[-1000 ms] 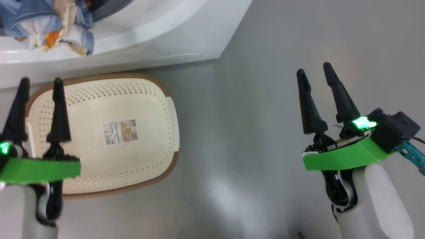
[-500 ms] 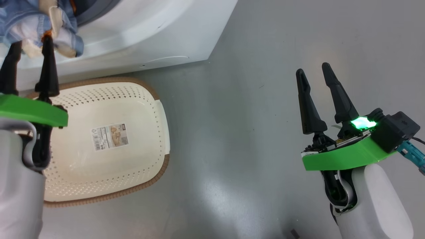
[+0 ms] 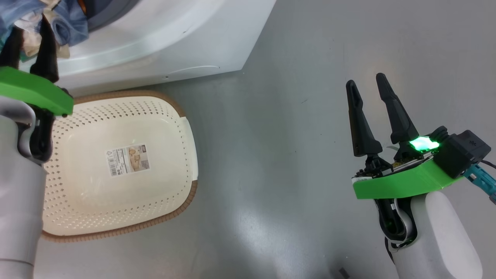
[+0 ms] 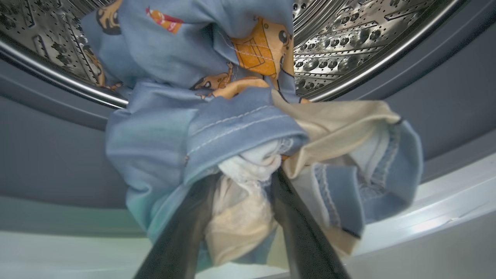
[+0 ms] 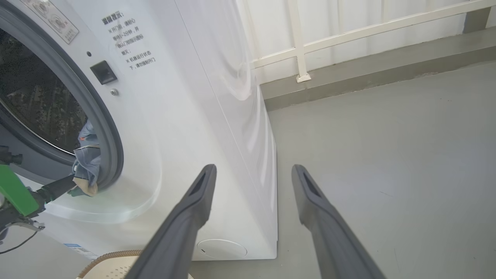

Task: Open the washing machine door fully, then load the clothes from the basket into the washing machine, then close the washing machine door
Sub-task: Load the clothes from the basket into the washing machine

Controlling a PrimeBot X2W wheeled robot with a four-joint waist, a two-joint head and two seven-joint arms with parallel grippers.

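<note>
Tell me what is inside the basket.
Inside the basket a label sticker lies on the bare perforated cream floor, and no clothes are visible there. The left arm covers the basket's left edge, so that strip cannot be checked.

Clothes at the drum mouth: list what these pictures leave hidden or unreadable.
- Left wrist view: the left gripper has its tips buried in the clothes, so a grip cannot be confirmed.
- Head view: the clothes are cut by the top-left corner.
- Head view: the label in the basket is too small to read.
- Left wrist view: the clothes hide the drum floor.
</note>
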